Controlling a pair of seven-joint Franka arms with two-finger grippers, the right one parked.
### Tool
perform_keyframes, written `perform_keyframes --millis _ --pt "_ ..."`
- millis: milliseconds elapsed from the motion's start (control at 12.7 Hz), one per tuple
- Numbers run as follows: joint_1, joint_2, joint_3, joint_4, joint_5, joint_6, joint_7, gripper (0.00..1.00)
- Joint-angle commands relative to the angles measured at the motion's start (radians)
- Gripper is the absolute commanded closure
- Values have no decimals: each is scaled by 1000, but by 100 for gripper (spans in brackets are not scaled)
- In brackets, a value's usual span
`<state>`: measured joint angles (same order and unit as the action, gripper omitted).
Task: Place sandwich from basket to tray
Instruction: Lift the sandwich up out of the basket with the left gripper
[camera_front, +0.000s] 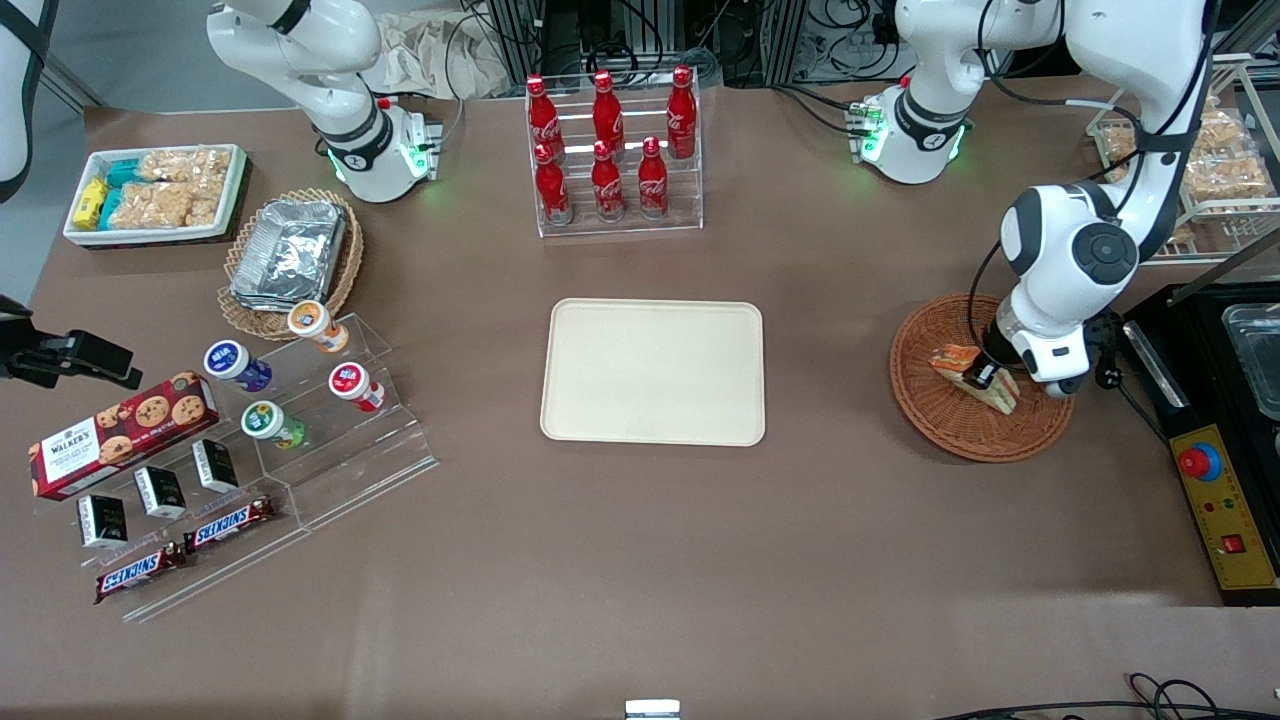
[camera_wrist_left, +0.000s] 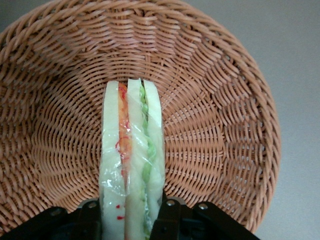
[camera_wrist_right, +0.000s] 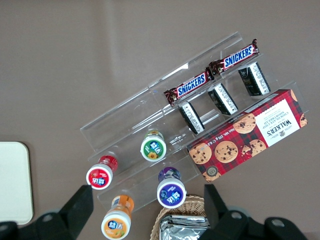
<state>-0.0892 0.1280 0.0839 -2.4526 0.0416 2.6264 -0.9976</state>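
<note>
My tool (camera_wrist_left: 129, 220) is down over the round reddish-brown woven wicker basket (camera_front: 925, 410), and its two black fingers (camera_wrist_left: 92, 220) press on both flat sides of the small triangle sandwich of white bread with red, orange and green layers (camera_wrist_left: 131, 160). So my tool is clenched on the sandwich. The sandwich stands on its edge in clear wrap, low in the basket, and I cannot tell if it still touches the woven floor.

What could go wrong? The wrap looks slippery and the bread looks soft. If I squeeze too little, I think the sandwich could slide out on the way. If I squeeze too hard, it could get squashed. The basket has a low rim all around the sandwich, so if I move sideways before I go up, the sandwich could bump the rim and tip the basket.

In the front view, the flat cream-beige plastic tray with round corners (camera_front: 653, 372) lies at about 9 o'clock from the basket, well apart from it. Only bare brown table (camera_front: 830, 380) lies between them. The tray has a low rim and nothing is on it, so there is lots of room to set the sandwich down. A clear rack of red bottles (camera_front: 612, 150) stands at 12 o'clock from the tray, farther from the front camera, out of my way.
</note>
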Motion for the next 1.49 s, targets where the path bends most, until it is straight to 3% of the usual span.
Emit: perform_keyframes --millis 0,236,551,708,1022,1416 --pt "6 -91 -4 33 20 -118 29 100" --pt "6 -194 -4 159 20 -372 163 100" --pt "3 -208 -44 507 20 -811 344 100" --pt "3 -209 -91 633 18 -937 431 100" --pt "3 -189 -266 802 17 -1028 475 100" --pt "-10 -107 -452 851 -23 -981 432 100"
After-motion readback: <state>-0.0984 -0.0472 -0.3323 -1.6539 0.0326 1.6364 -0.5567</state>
